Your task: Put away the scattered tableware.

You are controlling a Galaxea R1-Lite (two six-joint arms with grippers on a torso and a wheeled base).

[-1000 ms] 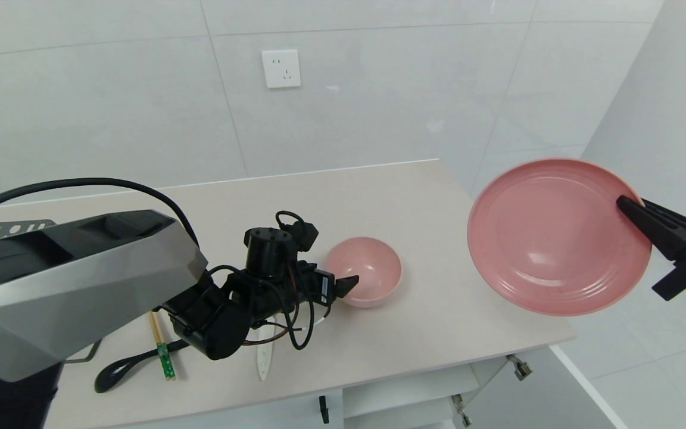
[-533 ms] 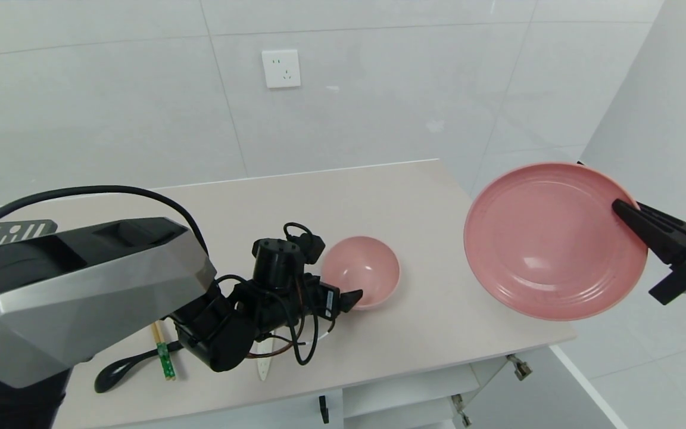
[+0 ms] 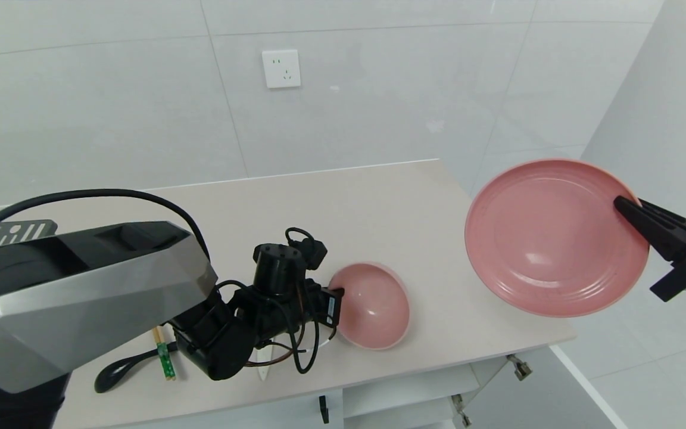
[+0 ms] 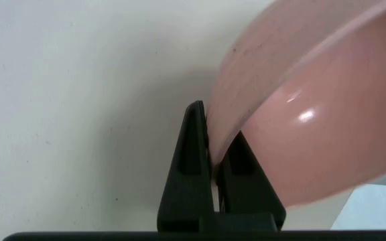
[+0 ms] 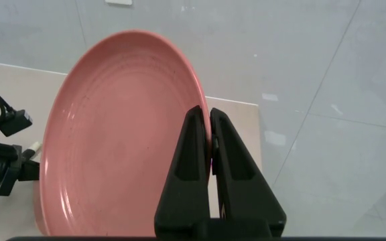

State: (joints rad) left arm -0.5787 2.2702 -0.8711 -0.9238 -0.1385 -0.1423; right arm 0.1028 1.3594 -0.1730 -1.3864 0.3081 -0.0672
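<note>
Our left end effector point(image 3: 337, 300) clamps the tilted bowl point(image 3: 376, 307) by its rim, our right end effector point(image 3: 620, 205) the plate point(image 3: 551, 238); we fear either thin pinch slipping.

A pink bowl point(image 3: 373, 307) sits steeply tilted near the counter's point(image 3: 349, 202) front edge (whether it touches the top is unclear). A pink plate point(image 3: 551, 235) hangs tilted beyond the counter's right end. At its front left lie chopsticks point(image 3: 163, 351), a black spoon point(image 3: 118, 370) and a white utensil point(image 3: 264, 369).

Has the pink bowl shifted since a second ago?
Yes. The pink bowl, clamped at its rim by the left gripper, has tipped up and come toward the near edge of the table; the wall socket stays put.
</note>
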